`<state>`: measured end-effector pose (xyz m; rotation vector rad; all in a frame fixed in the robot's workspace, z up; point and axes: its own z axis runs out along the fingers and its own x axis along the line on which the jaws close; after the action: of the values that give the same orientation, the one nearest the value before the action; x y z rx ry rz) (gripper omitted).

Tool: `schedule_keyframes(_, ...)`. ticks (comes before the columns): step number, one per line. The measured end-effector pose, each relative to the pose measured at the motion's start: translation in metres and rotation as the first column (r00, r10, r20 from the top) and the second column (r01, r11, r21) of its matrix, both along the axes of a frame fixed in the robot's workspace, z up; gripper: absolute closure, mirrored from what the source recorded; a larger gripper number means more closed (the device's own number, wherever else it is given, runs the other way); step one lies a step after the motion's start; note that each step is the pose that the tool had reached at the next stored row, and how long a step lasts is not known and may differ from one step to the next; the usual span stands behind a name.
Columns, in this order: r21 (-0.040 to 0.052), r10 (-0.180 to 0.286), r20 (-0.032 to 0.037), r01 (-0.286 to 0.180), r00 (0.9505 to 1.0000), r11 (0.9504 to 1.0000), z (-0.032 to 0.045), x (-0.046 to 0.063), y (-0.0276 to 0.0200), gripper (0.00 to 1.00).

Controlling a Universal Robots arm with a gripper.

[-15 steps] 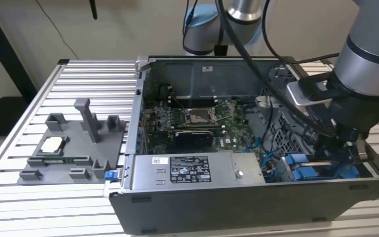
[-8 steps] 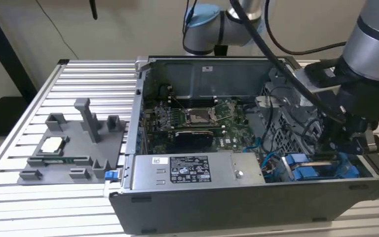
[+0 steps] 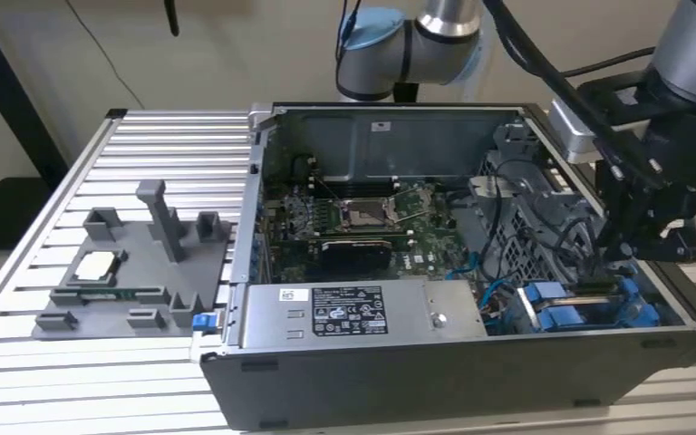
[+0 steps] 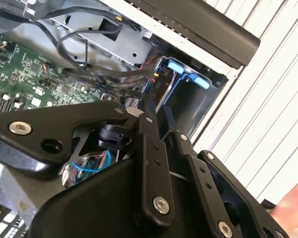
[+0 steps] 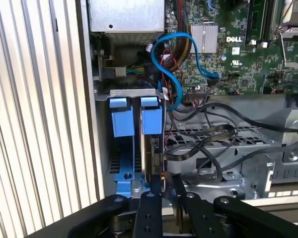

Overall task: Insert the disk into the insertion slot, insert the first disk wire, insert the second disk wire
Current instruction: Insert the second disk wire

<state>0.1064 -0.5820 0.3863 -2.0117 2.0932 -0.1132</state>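
In the first wrist view the gripper (image 5: pixel 161 186) is above the back edge of the disk (image 5: pixel 150 148), its fingers part open and empty. The disk stands on edge, a thin silver-grey slab with a bright blue carrier tab, seated in the insertion slot (image 5: pixel 120 168) beside blue rails. Beyond lie black cables (image 5: pixel 213 144) and the green motherboard (image 5: pixel 238 44).

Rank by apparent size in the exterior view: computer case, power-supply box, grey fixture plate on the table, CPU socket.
1. Computer case, clearly largest.
2. and 3. Power-supply box and grey fixture plate: too alike in extent to rank.
4. CPU socket, smallest, though it sits farther from the camera.
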Motion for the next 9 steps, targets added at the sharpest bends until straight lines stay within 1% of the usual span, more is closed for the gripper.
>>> schedule_keyframes(2, 0.0001, 0.000, 0.0000, 0.000, 1.0000, 1.0000, 0.0046, 0.0000, 0.0000, 0.77)
schedule_keyframes(8, 0.0001, 0.000, 0.0000, 0.000, 1.0000, 1.0000, 0.0051, 0.0000, 0.0000, 0.77)
schedule_keyframes(9, 0.0000, 0.000, -0.0014, 0.000, 1.0000, 1.0000, 0.0050, 0.0001, 0.0000, 0.77)
